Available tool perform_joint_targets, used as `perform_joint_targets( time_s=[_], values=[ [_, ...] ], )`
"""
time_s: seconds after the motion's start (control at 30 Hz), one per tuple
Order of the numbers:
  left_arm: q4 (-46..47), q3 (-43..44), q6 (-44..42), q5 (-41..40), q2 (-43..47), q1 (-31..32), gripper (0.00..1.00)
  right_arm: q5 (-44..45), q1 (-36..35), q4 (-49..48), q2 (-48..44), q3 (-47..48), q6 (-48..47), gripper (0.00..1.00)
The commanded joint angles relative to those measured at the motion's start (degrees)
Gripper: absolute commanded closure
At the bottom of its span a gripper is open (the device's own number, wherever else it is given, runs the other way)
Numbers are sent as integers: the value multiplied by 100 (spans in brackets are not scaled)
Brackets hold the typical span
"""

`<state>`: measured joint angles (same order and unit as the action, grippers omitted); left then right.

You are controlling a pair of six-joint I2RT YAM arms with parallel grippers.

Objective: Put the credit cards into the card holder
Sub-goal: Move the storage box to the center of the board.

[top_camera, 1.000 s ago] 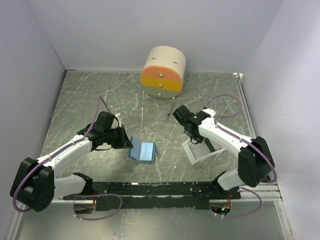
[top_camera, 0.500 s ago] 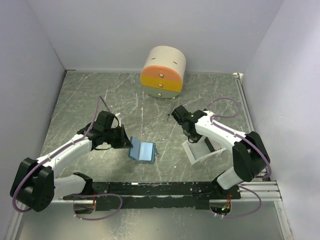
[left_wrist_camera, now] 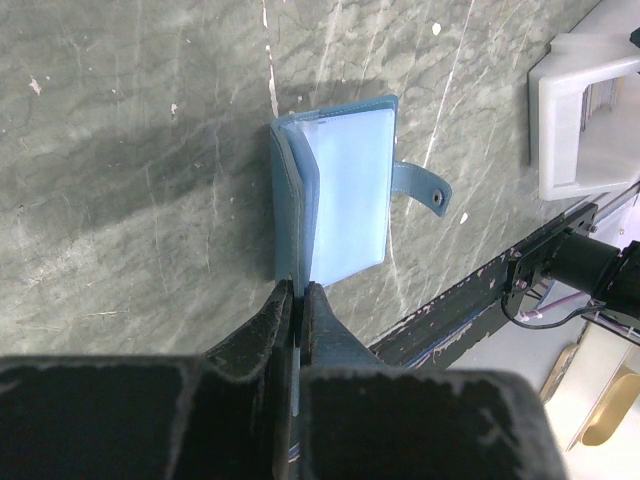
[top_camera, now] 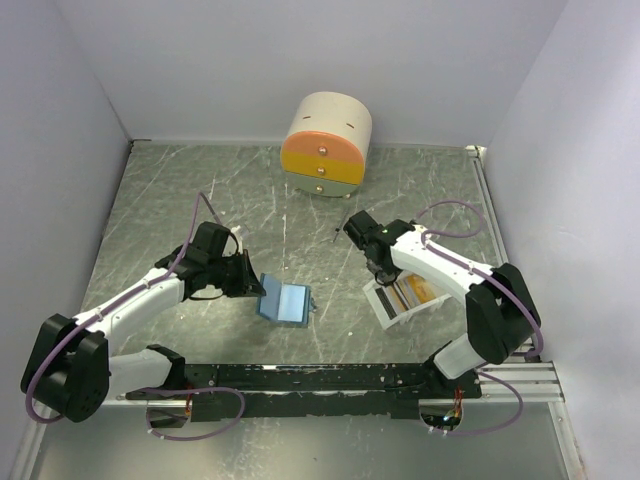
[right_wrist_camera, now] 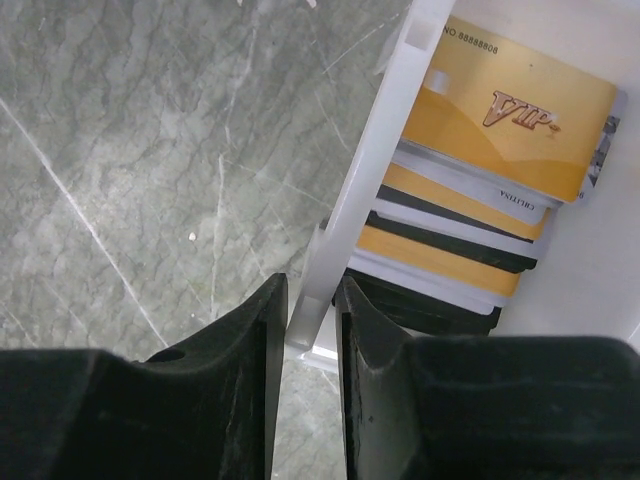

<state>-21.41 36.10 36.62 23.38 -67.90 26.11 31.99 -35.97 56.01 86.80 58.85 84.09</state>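
The light-blue card holder (top_camera: 285,300) lies open on the marbled table, its tab (left_wrist_camera: 425,185) pointing away. My left gripper (top_camera: 250,280) is shut on the edge of its raised cover; in the left wrist view the fingertips (left_wrist_camera: 298,288) pinch that blue flap (left_wrist_camera: 287,200). The credit cards (right_wrist_camera: 510,120), orange, white and dark, lie fanned in a stack inside the white tray (right_wrist_camera: 380,150). My right gripper (right_wrist_camera: 310,290) straddles the tray's near wall, one finger outside and one inside, closing on it. From above, the right gripper (top_camera: 380,278) sits at the tray's left corner (top_camera: 385,310), beside the cards (top_camera: 415,290).
A round cream drawer box (top_camera: 325,145) with orange and yellow fronts stands at the back. The black rail (top_camera: 320,378) runs along the near edge between the arm bases. White walls close in both sides. The tray (left_wrist_camera: 585,120) also shows in the left wrist view.
The right gripper's jaws have closed in around the tray wall and the arm has shifted slightly, and the orange cards now show from above. The left arm and card holder have not moved.
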Motion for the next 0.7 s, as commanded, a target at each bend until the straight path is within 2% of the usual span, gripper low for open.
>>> perform_joint_targets(
  time_s=[0.0, 0.37, 0.67],
  values=[
    [49, 25, -33, -27, 121, 35, 93, -129, 24, -48, -37, 221, 163, 76],
    [47, 25, -30, -71, 139, 35, 93, -752, -309, -479, 465, 610, 338, 78],
    [-4, 55, -32, -101, 137, 35, 93, -951, -462, -498, 851, 1008, 938, 78]
  ],
)
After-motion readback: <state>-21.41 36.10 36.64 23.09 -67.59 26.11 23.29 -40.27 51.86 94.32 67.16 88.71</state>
